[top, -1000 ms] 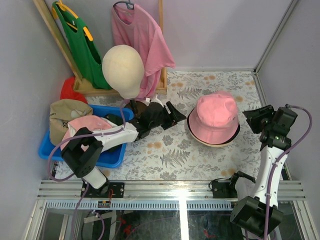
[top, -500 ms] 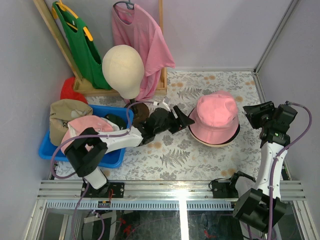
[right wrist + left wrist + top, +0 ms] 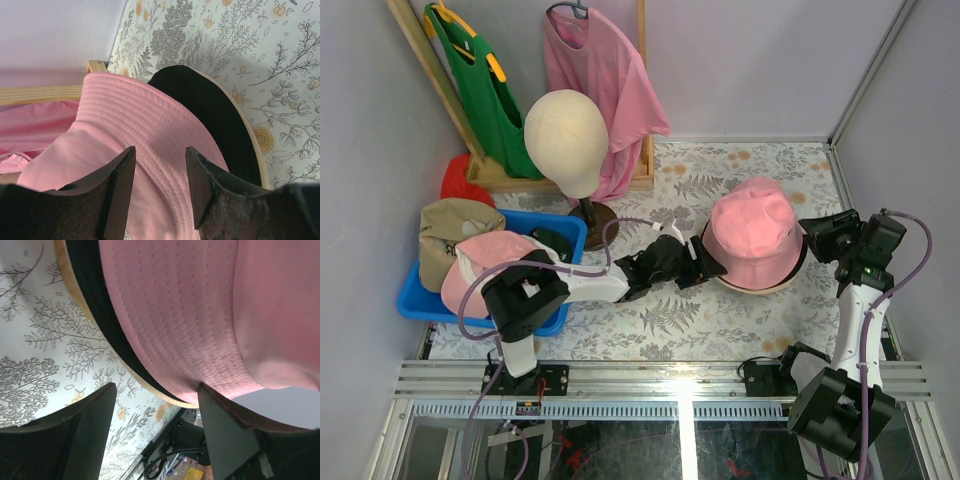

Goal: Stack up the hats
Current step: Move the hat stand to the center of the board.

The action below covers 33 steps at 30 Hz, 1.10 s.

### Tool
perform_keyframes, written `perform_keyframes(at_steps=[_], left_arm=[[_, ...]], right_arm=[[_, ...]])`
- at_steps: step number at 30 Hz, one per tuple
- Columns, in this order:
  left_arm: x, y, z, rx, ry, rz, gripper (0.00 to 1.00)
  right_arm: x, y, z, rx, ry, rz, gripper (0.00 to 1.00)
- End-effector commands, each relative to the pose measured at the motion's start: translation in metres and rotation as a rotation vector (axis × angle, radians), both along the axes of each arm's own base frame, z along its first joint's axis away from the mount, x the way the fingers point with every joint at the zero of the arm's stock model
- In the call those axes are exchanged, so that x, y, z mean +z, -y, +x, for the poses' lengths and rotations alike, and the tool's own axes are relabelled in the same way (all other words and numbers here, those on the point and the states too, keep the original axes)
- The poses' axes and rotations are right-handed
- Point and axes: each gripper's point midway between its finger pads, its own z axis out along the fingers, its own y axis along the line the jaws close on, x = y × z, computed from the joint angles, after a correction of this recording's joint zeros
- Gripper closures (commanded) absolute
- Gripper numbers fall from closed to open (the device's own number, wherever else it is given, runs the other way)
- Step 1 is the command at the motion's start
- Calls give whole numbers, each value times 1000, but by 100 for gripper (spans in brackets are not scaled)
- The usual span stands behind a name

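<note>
The pink bucket hat (image 3: pixel 752 235) sits right of the table's middle, on a black-and-tan brim (image 3: pixel 760 287) beneath it. At the hat's left brim is my left gripper (image 3: pixel 706 262), open; in its wrist view the brim edge (image 3: pixel 186 399) hangs between the fingers of the gripper (image 3: pixel 154 390). My right gripper (image 3: pixel 812 240) is at the right brim, open, its fingers (image 3: pixel 160 151) spread over the pink brim (image 3: pixel 150 125). A pink cap (image 3: pixel 485 262), a tan cap (image 3: pixel 455 225) and a dark green cap (image 3: pixel 556 240) lie in the blue bin (image 3: pixel 418 298) at the left.
A beige mannequin head (image 3: pixel 567 140) on a dark round stand (image 3: pixel 592 215) rises behind the left arm. A pink shirt (image 3: pixel 600 70) and a green garment (image 3: pixel 480 85) hang on a wooden rack at the back. A red cloth (image 3: pixel 465 182) lies by the left wall.
The left arm has stretched rightward from beside the bin until its gripper reached the bucket hat's left brim. The right gripper has edged left and down onto the right brim.
</note>
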Motion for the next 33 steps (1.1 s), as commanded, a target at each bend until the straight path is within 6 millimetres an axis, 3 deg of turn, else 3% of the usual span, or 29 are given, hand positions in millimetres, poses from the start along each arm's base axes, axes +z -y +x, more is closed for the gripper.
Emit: perform_keyframes(at_steps=[1, 8, 13, 22, 33], left_arm=[[18, 22, 5, -8, 47, -58, 35], [2, 26, 5, 1, 23, -39, 35], [2, 31, 12, 4, 38, -36, 35], [14, 39, 51, 22, 87, -24, 34], [2, 56, 96, 11, 75, -34, 34]], right_arm=[[3, -3, 3, 35, 28, -19, 49], [-14, -4, 3, 46, 1, -9, 49], [-23, -3, 7, 45, 1, 4, 49], [-26, 5, 28, 43, 12, 21, 49], [-23, 21, 65, 35, 41, 35, 50]])
